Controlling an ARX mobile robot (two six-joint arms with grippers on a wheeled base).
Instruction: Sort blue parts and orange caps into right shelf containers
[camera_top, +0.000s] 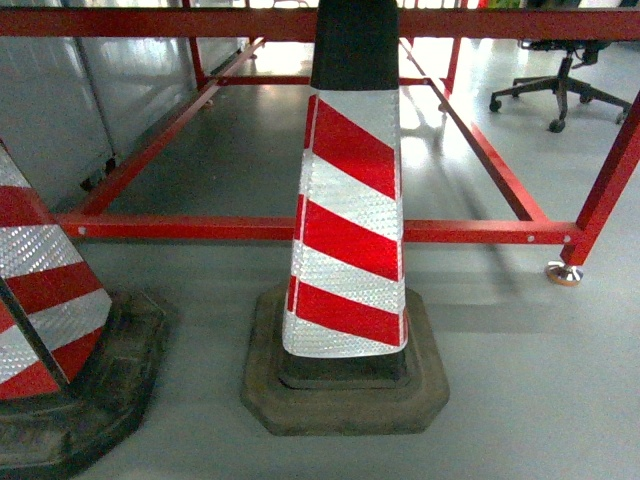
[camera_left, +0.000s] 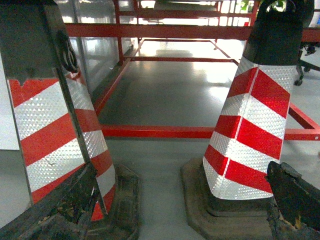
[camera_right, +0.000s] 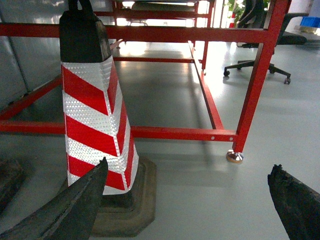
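No blue parts, orange caps or shelf show in any view. In the left wrist view my left gripper (camera_left: 182, 172) is open; its two dark, worn fingers stand far apart at the bottom corners with two striped cones and grey floor between them. In the right wrist view my right gripper (camera_right: 190, 167) is open too, with its black fingertips (camera_right: 97, 172) spread wide before a striped cone and bare floor, and nothing held. Neither gripper appears in the head view.
A red-and-white striped traffic cone (camera_top: 345, 220) on a black base stands directly ahead, and a second cone (camera_top: 45, 300) stands at the left. Behind them runs the low red table frame (camera_top: 300, 228), with a footed leg (camera_right: 234, 156) at the right. An office chair (camera_top: 560, 85) stands far right.
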